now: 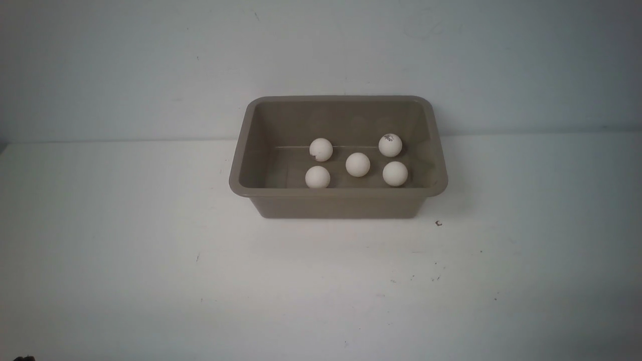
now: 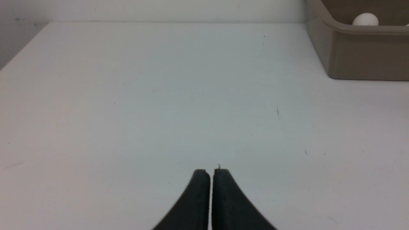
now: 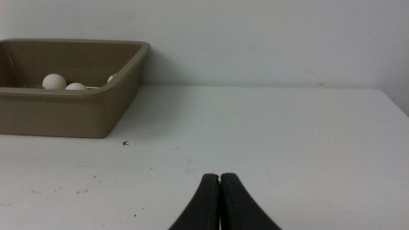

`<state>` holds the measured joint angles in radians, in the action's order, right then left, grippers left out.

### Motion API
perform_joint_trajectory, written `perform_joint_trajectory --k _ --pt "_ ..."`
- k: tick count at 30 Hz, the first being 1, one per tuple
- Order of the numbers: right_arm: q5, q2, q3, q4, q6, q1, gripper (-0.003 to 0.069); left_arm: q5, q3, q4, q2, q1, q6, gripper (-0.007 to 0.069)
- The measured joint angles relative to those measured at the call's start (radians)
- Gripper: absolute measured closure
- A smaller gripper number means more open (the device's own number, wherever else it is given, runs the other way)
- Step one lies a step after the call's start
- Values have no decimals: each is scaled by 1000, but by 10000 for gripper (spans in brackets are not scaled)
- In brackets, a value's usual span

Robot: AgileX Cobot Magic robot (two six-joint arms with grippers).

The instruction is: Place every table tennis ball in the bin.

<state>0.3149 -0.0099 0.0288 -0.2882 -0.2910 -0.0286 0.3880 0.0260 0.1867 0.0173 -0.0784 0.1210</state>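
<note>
The taupe bin [image 1: 338, 203] stands at the middle of the white table, against the back wall. Several white table tennis balls lie on its floor, among them one at the far left [image 1: 321, 149], one with a dark logo at the far right [image 1: 390, 145] and one in the centre [image 1: 357, 164]. In the left wrist view the bin [image 2: 361, 57] shows one ball [image 2: 365, 19] over its rim. From the right wrist the bin [image 3: 64, 111] shows balls [image 3: 54, 81] inside. My left gripper [image 2: 211, 171] and right gripper [image 3: 219, 175] are both shut and empty, raised over bare table, well short of the bin. Only the dark tip of my left gripper appears in the front view, at the bottom left corner.
A small dark speck [image 1: 439, 223] lies on the table just right of the bin's front corner; the same speck [image 3: 125, 143] shows in the right wrist view. The table's left edge [image 2: 25, 44] shows in the left wrist view, its right edge [image 3: 394, 100] in the right wrist view.
</note>
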Motion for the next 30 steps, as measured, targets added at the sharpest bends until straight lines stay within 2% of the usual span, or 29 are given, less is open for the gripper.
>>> perform_joint_trajectory --k 30 --pt "47 -2 -1 -1 0 0 669 0 0 -1 0 0 0 629"
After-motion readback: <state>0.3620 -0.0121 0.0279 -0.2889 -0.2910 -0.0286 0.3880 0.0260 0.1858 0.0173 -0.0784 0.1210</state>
